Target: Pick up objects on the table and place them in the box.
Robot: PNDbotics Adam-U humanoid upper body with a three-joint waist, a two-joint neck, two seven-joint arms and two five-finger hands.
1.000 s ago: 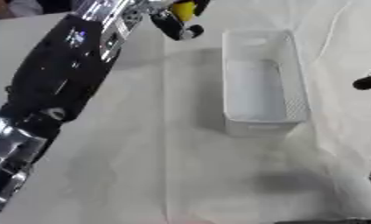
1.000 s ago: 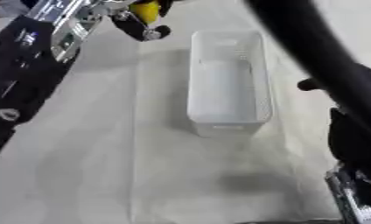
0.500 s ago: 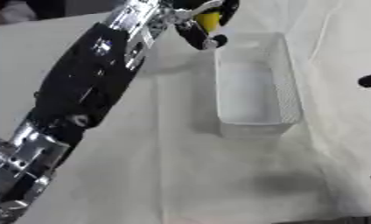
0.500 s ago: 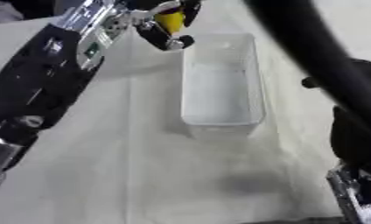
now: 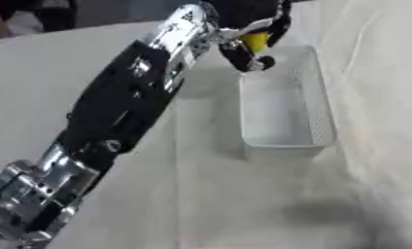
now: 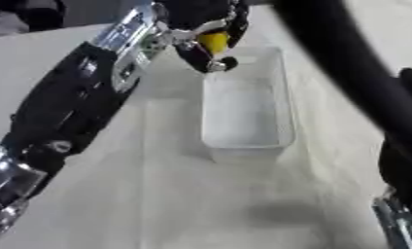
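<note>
1. The left hand [image 5: 248, 29] has its fingers curled around a small yellow object [image 5: 255, 40], holding it up at the far end of the white box [image 5: 318, 116], right about at the box's left rim, more or less over the edge
2. The box's long axis runs away from the robot, so I'd guess the drop only needs a small shift to the right and nearer to get fully over the inside
3. The left arm is way nearer; only a dark bit of the right hand [image 6: 411, 82] shows at the right edge, and I can't tell what its fingers are doing
4. The box looks empty as far as I can see
5. No readable brands, labels or writing anywhere
</note>
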